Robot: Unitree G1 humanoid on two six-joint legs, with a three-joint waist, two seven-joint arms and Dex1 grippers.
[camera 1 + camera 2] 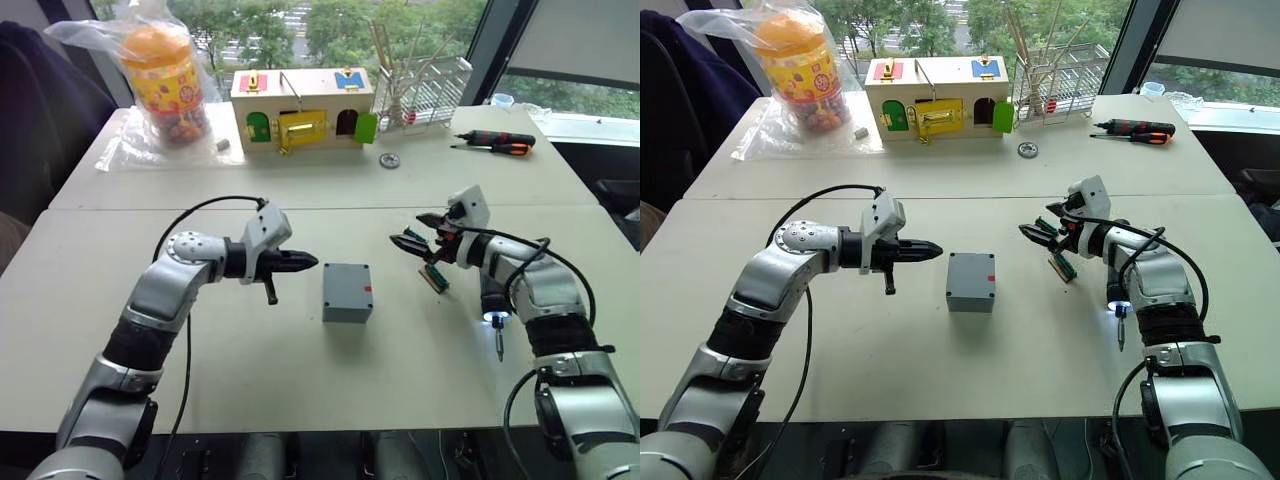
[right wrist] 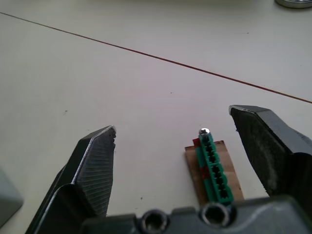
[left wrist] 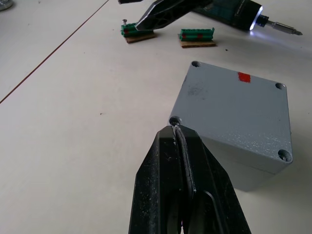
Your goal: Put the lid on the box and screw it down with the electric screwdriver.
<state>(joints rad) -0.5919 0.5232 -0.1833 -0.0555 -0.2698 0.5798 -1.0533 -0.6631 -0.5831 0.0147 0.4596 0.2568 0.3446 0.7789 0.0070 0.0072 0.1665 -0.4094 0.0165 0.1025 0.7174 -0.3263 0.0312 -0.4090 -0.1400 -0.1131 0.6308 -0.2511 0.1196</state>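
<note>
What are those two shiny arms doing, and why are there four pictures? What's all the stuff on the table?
Those are a robot's two arms. The two wide pictures come from cameras in its head, looking down over the white table. The two close-up pictures come from little cameras on its wrists.

The left gripper has its black fingers pinched shut, next to a corner of the small grey box, which has its lid on. The right gripper is open, above a green strip with a tiny screw standing in it. A second green strip lies nearby. Neither gripper holds anything that I can see.

The electric screwdriver, its tip glowing, lies beside the right arm. Farther back are a wooden box with coloured doors, a toy jar in a plastic bag, a wire rack and two hand screwdrivers.
</note>
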